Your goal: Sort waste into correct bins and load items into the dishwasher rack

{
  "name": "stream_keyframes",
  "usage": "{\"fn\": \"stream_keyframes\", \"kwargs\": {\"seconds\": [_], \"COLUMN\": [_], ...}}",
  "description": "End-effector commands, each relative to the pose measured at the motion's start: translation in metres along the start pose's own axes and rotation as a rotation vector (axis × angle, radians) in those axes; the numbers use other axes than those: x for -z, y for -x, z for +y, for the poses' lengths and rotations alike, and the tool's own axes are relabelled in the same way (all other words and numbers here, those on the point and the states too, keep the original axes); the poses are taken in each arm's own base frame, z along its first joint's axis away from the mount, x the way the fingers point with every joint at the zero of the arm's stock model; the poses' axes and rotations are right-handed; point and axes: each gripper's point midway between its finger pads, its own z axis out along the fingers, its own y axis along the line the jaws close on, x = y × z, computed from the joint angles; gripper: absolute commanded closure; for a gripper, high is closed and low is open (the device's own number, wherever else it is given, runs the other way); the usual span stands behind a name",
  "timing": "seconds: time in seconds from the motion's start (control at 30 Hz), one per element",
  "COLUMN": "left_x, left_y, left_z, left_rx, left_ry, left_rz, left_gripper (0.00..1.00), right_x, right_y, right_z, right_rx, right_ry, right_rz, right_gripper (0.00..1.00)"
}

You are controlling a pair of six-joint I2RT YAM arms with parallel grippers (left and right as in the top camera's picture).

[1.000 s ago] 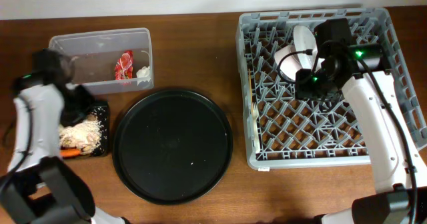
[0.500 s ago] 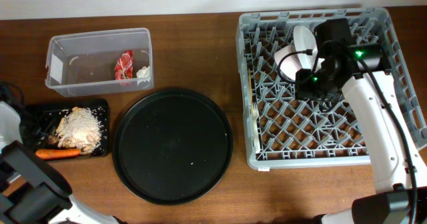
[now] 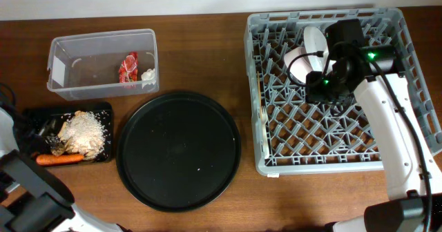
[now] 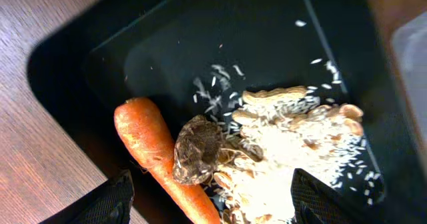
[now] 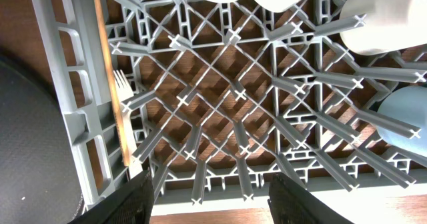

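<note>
My left gripper (image 4: 217,204) hangs open just above the shallow black bin (image 4: 200,37). Between its fingers lie the orange carrot (image 4: 143,144), the small brown lump (image 4: 197,151) resting against it, and the beige food scraps (image 4: 293,157). The clear tub (image 3: 69,59) holds the red wrapper (image 3: 128,68) and the white scrap (image 3: 148,74). My right gripper (image 5: 213,204) is open and empty over the grey dishwasher rack (image 3: 324,166). The rack holds a white fork (image 5: 120,84), the chopstick (image 5: 107,64), a white cup (image 5: 387,17) and a light-blue cup (image 5: 403,114).
A large round black tray (image 3: 179,152) lies on the wooden table between the bins and the rack. White dishes (image 3: 312,42) stand upright in the rack's far part, behind my right arm.
My left arm swung from over the bins to the table's left edge. Its gripper opened, and the brown lump now lies in the black bin. The right arm has not moved.
</note>
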Motion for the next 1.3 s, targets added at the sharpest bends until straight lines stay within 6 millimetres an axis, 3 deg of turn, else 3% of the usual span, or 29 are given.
{"fn": "stream_keyframes", "kwargs": {"seconds": [0.0, 0.13, 0.3, 0.47, 0.53, 0.63, 0.7, 0.77, 0.9, 1.0, 1.17, 1.27], "left_x": [0.026, 0.033, 0.061, 0.105, 0.117, 0.124, 0.124, 0.12, 0.122, 0.136, 0.183, 0.202], "left_y": [0.002, -0.014, -0.051, -0.126, -0.168, -0.224, -0.244, -0.254, -0.254, -0.253, -0.248, -0.251], "left_z": [-0.013, -0.04, -0.1, -0.176, -0.207, -0.226, -0.222, -0.203, -0.156, -0.136, -0.124, -0.108], "left_rx": [-0.006, -0.059, -0.28, -0.656, -0.871, -1.178, -1.251, -1.249, -1.165, -1.145, -1.114, -1.082], "left_ry": [-0.093, -0.162, -0.214, -0.272, -0.32, -0.342, -0.316, -0.255, -0.156, -0.148, -0.325, -0.447], "left_rz": [-0.027, 0.007, -0.036, -0.137, -0.163, -0.164, -0.134, -0.062, 0.078, 0.095, -0.15, -0.309], "left_gripper": [0.25, 0.25, 0.24, 0.23, 0.15, 0.05, 0.03, 0.01, 0.01, 0.01, 0.01, 0.01], "right_x": [-0.003, -0.003, -0.003, -0.002, 0.0, 0.007, 0.006, 0.005, 0.003, 0.004, 0.002, 0.004], "right_y": [-0.002, -0.001, -0.001, 0.001, 0.009, 0.022, 0.021, 0.009, -0.02, -0.033, -0.047, -0.059], "right_z": [0.001, 0.001, 0.001, 0.013, 0.025, 0.037, 0.028, 0.016, -0.006, -0.014, -0.015, -0.019], "right_rx": [0.009, 0.008, 0.007, -0.006, 0.002, 0.068, 0.041, 0.028, 0.025, 0.023, -0.018, -0.02], "right_ry": [0.003, 0.004, 0.006, 0.096, 0.2, 0.325, 0.322, 0.309, 0.231, 0.186, 0.184, 0.17], "right_rz": [0.012, 0.011, 0.008, 0.01, -0.016, -0.068, -0.058, -0.009, 0.112, 0.158, 0.037, -0.102], "right_gripper": [0.41, 0.41, 0.41, 0.38, 0.33, 0.28, 0.27, 0.26, 0.31, 0.37, 0.37, 0.26]}}
